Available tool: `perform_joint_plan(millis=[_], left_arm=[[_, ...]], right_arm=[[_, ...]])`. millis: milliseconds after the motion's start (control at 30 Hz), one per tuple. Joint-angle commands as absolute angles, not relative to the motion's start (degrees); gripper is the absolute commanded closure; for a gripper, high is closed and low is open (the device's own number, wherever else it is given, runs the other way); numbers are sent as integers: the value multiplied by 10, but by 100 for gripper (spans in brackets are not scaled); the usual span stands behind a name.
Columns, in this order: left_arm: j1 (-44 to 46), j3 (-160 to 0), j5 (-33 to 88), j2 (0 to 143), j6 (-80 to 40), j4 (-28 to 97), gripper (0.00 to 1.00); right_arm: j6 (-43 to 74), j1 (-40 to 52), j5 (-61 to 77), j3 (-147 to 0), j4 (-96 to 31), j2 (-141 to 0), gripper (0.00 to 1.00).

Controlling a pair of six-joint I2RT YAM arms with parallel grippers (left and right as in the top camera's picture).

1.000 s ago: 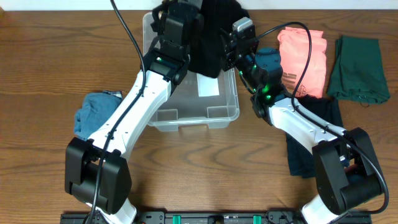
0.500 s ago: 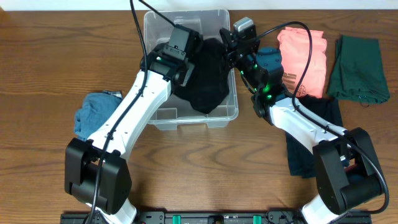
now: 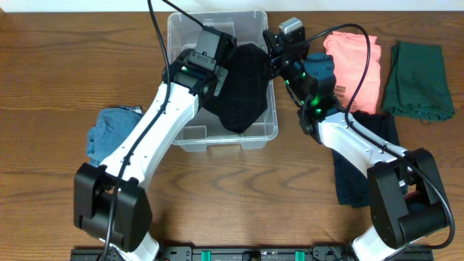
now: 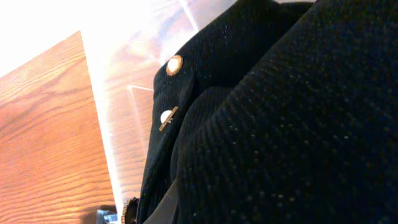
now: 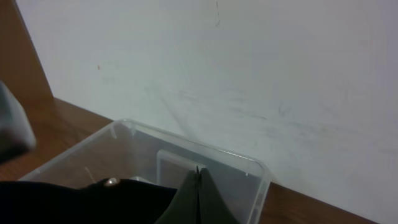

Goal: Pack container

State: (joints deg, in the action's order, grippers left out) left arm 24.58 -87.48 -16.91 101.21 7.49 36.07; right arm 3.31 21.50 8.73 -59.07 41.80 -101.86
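The container [image 3: 192, 136] sits at the back middle of your wooden table [image 3: 51, 80], its far end close to the table's rear edge, with the arms reaching in from either side. The tabletop is brown with a clear grain, and behind it stands a plain white wall [image 5: 261, 68] with a few faint scuffs. Loose clothes lie around: a blue garment [image 3: 109, 132] to the left, and a coral garment [image 3: 353, 64] and a dark green garment [image 3: 417, 78] to the right.

The tub itself is clear plastic, rectangular with rounded corners and a moulded rim, and you can see the wood through its walls and floor. A black garment [image 3: 243, 90] with small gold-rimmed buttons fills most of its right half, leaving the near left corner bare.

Your left gripper [image 3: 217, 61] is nearly closed, pinching the black cloth at its upper left. Your right gripper [image 5: 198, 190] has its jaws pressed fully together at the garment's right edge. The cloth reaches them, but you cannot tell whether any is caught.
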Motion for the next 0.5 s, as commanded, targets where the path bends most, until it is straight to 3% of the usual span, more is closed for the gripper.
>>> perform_joint_plan(millis=[0, 200, 467], left_arm=[[253, -922, -191, 931, 72, 356, 94], [265, -926, -185, 830, 67, 401, 94], [265, -925, -144, 794, 50, 489, 94]], right_arm=[[25, 211, 84, -596, 420, -1025, 99], [25, 201, 76, -596, 421, -1015, 99], [62, 103, -105, -596, 348, -899, 99]])
